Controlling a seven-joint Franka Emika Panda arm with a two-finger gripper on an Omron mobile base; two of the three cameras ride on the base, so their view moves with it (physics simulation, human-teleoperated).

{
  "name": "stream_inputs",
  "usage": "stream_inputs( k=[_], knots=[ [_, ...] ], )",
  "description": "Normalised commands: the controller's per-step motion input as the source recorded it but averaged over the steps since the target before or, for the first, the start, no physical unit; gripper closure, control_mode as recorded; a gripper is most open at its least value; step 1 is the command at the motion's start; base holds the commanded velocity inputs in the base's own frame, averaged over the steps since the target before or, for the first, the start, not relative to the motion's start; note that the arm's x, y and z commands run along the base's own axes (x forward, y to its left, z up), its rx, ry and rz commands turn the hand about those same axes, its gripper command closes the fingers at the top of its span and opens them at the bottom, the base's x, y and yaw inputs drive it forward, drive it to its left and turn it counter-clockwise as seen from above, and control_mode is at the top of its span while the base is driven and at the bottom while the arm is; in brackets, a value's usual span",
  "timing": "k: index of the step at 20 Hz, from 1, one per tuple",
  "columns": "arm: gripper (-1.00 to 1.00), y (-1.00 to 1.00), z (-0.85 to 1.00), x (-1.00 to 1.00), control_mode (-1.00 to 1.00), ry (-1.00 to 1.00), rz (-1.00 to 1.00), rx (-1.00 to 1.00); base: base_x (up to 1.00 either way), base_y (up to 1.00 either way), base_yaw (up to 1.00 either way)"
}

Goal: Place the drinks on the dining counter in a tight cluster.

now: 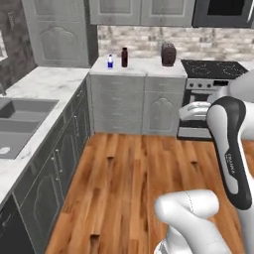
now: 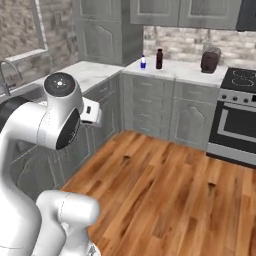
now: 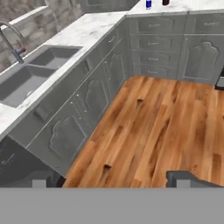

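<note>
water bottle (image 1: 110,61): small, clear with blue label, upright on the marble table (image 1: 149,68) under the brick backsplash, just left of the maroon bottle
maroon bottle (image 1: 124,57): slim, dark, upright on the same table, close beside the water bottle but apart from it; also seen in the right base view at (image 2: 159,58) with the water bottle at (image 2: 143,61)
dark jar-like object (image 1: 168,54): on that table, well right of the maroon bottle, near the stove (image 1: 214,69) – type unclear
sink (image 1: 20,121): double basin in the side table, well left of the bottles; faucet (image 3: 11,41) at its far edge
fingers (image 3: 112,179): spread wide, nothing between them – tips show at the bottom of the hand view, over the wooden floor (image 3: 157,127)
arm: folded up near the base, well back from the table with the bottles
hand view: bottoms of both bottles at the top edge, water bottle (image 3: 148,4) left of the maroon one
cabinets (image 1: 134,104): grey, doors closed, below the bottles
</note>
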Motion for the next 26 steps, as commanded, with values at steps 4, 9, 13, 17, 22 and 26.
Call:
stream_inputs(
  k=[4,9,13,17,22,26],
  knots=[
    [-1.00,0.00,0.00,0.00,1.00,0.00,0.00,0.00,1.00,-0.11,-0.12],
    [-1.00,0.00,0.00,0.00,1.00,0.00,0.00,0.00,1.00,0.00,-0.13],
    [-1.00,0.00,0.00,0.00,1.00,0.00,0.00,0.00,1.00,0.03,-0.13],
    [-1.00,0.00,0.00,0.00,1.00,0.00,0.00,0.00,1.00,0.28,-0.13],
    [-1.00,0.00,0.00,0.00,1.00,0.00,0.00,0.00,1.00,0.42,-0.12],
    [-1.00,0.00,0.00,0.00,1.00,0.00,0.00,0.00,1.00,0.40,-0.13]
  ],
)
